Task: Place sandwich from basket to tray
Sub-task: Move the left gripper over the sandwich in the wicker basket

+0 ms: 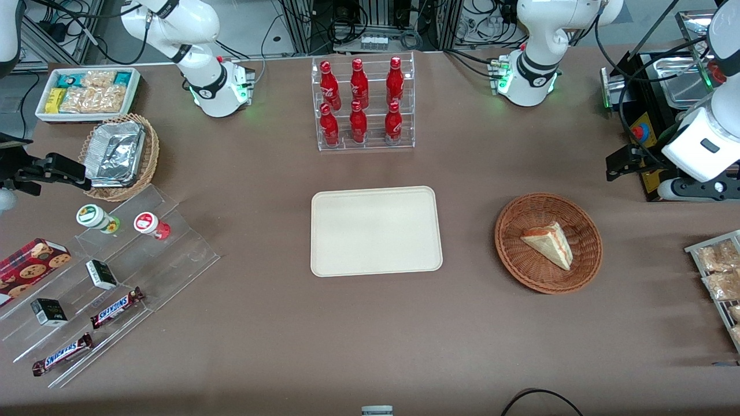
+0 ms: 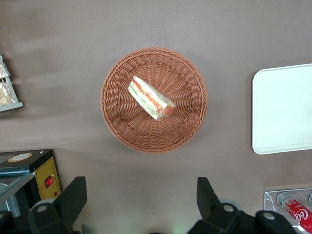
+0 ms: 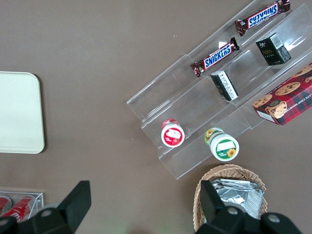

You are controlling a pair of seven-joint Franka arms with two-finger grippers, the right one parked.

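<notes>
"SNICKERS" stood in white letters on two brown candy bars [image 1: 62, 354] [image 1: 117, 307] lying on the clear stepped rack [image 1: 173, 254]. The red bottles [image 1: 358, 84] carried white script, too small to read surely.

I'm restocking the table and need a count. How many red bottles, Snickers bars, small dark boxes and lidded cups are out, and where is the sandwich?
Red bottles in the clear rack: 6
Snickers bars: 2
Small dark boxes: 2
Lidded cups: 2
Sandwich, in the basket: 1
Total: 13
The tray holds nothing. The gripper hovers open above the table beside the basket.
</notes>
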